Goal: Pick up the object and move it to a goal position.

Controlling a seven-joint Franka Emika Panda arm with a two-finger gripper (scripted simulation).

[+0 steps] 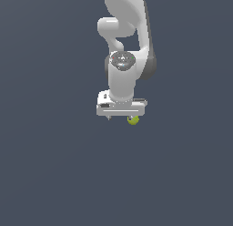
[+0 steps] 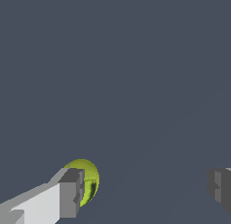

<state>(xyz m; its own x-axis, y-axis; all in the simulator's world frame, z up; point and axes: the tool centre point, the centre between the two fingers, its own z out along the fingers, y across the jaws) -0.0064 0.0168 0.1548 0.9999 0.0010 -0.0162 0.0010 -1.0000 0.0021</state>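
The small yellow-green ball sits just under the gripper's finger on the exterior view's right. My white gripper points straight down with its jaws spread wide. In the wrist view the ball lies right beside one grey fingertip, partly hidden behind it, on that finger's inner side. The other fingertip is far from the ball. The gripper is open and holds nothing. I cannot tell whether the near finger touches the ball.
A plain dark blue-grey surface fills both views. The white arm rises behind the gripper. No other objects show.
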